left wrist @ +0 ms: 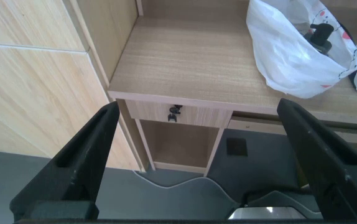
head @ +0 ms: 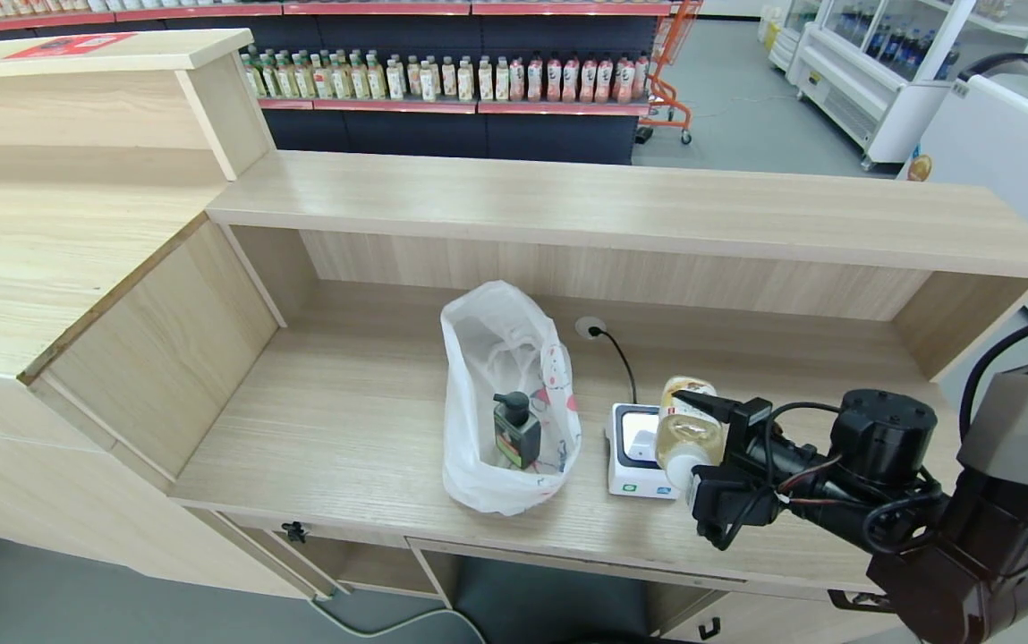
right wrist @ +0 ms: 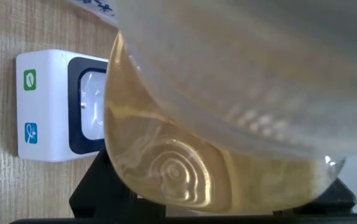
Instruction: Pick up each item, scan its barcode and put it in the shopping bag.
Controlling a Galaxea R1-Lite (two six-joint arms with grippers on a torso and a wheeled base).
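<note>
Right claw (head: 701,452) grips a bottle (head: 685,429) of yellow liquid, tipped sideways, its length running front-to-back, over the scanner (head: 632,452) by the desk's (head: 344,429) front edge; the shopping bag (head: 478,358) stands just beside, toward the left edge.

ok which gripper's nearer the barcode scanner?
Right. The right gripper holds a bottle of yellowish liquid right beside the barcode scanner. The left gripper hangs open in front of the counter, to the left of the shopping bag.

That clear bottle (right wrist: 228,124) is so close in the right wrist view it's blurry and cut off at the edges, and it covers part of the scanner (right wrist: 41,106). The pump bottle (left wrist: 323,36) sits inside the shopping bag (left wrist: 290,59).
</note>
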